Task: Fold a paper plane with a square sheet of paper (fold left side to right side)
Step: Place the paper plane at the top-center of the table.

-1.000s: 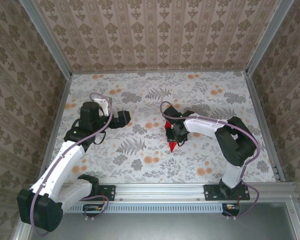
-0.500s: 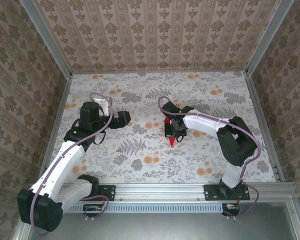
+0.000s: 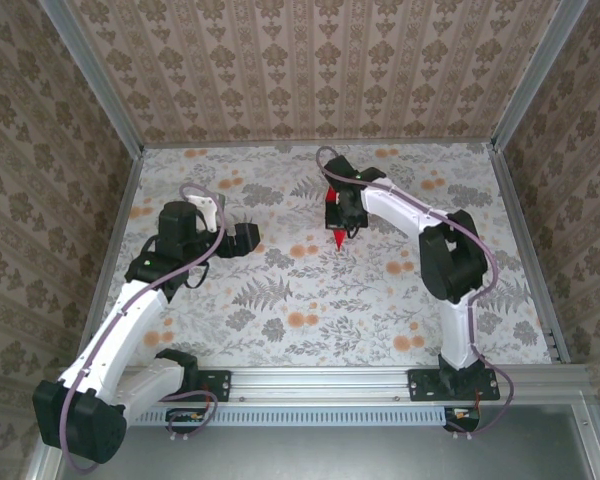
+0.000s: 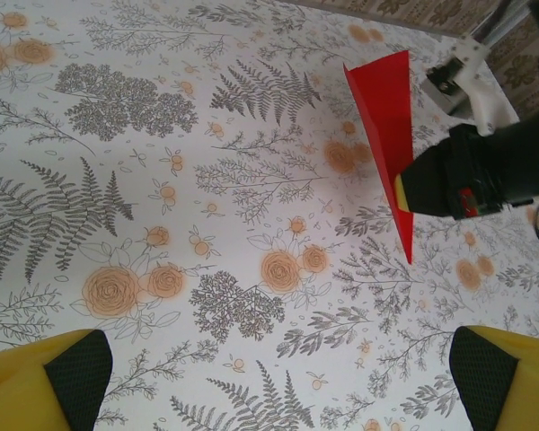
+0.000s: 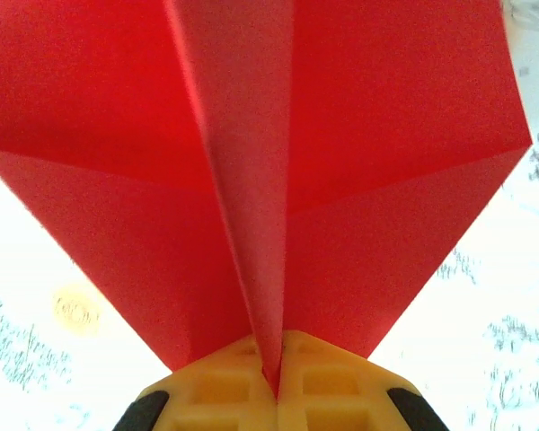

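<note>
- Right gripper point(image 5: 274, 364): pinched shut on the paper plane point(image 5: 269, 135), right on its middle fold, deep between the yellow fingers point(image 5: 216, 391).
- Red wings spread out to both sides of the pinch, wide end reaching out ahead of the fingers, grip close to the pointy end.
- Seems lifted up off the flowery table point(image 3: 280, 300), not lying on it.
- Left gripper point(image 4: 278, 377): wide open, nothing between its pads point(image 4: 76, 373), with the plane well apart, far ahead and off to the right.
- Looks all folded already, so probably just setting down left to do.
- Could slip out: only a thin strip of smooth fold inside the pinch.
- Could get a bent nose from a push down onto the table pointy end first.
- Could crumple or tear at the fold from too hard a squeeze or a quick twist.
- Could flutter off sideways after a drop from high up, being so light.
- Could get knocked by a careless reach from the open left gripper.
</note>
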Robot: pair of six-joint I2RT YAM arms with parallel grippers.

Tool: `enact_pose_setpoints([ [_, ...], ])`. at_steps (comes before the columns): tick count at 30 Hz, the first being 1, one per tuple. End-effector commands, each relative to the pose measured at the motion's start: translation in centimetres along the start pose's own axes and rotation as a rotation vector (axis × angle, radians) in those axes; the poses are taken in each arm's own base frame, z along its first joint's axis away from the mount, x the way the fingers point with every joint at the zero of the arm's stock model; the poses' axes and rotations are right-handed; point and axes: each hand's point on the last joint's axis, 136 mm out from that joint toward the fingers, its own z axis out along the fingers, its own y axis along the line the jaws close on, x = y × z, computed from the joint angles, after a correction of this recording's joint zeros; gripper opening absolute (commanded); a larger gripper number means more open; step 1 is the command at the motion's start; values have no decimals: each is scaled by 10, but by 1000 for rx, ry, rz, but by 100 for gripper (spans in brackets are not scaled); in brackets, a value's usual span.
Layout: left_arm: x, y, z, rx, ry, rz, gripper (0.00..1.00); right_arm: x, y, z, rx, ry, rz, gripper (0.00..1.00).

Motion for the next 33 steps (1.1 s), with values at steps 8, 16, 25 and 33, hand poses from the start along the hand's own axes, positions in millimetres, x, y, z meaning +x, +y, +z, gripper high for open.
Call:
enact_pose_setpoints([
  [8,-5,0,0,-6,11,34,100,-4,-13,33,101,122,-22,2],
  [16,-2,2,1,-9,19,27,100,-8,-13,47,117,137,-17,2],
  [25,3,4,5,-15,37,23,100,-6,-14,58,122,157,-18,4],
  [33,6,4,8,-5,46,10,100,-2,-14,61,119,176,-25,14],
])
